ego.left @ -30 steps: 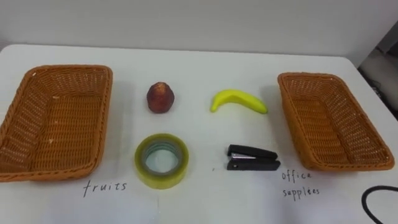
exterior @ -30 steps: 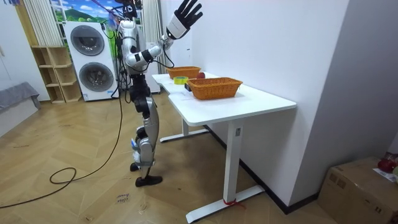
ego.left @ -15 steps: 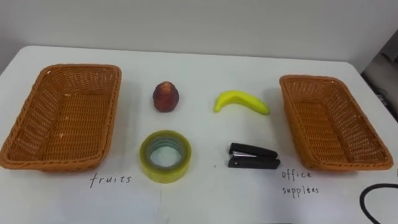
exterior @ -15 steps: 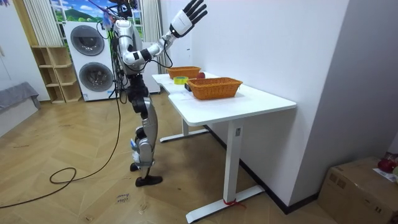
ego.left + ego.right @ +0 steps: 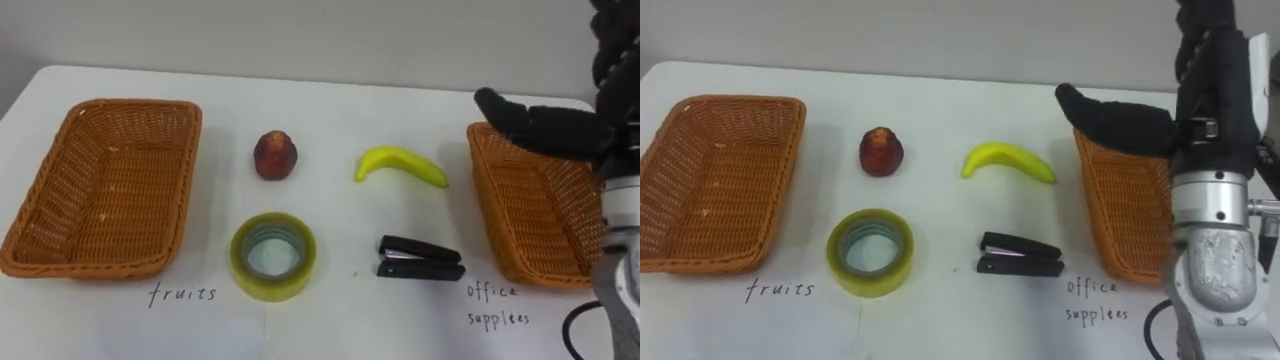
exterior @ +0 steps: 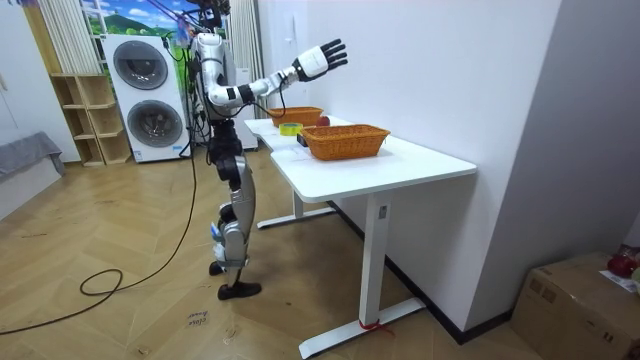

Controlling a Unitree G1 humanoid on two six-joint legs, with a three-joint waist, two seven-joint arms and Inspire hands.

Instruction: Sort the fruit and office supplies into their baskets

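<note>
The robot's right hand (image 5: 570,130), spread open and empty, hovers above the right basket (image 5: 497,190). Banana (image 5: 402,165), red fruit (image 5: 275,156), tape (image 5: 273,257) and stapler (image 5: 420,258) lie unsorted on the table (image 5: 330,100); the nearby stapler likely wants a low, centred pinch.

Bare table (image 5: 330,110) lies between red fruit (image 5: 275,156), banana (image 5: 402,166), tape (image 5: 272,256) and stapler (image 5: 420,257).

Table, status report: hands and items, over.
Right hand open, empty, over right basket. Banana, red fruit, tape, stapler on table, none sorted. Nothing in the way.
</note>
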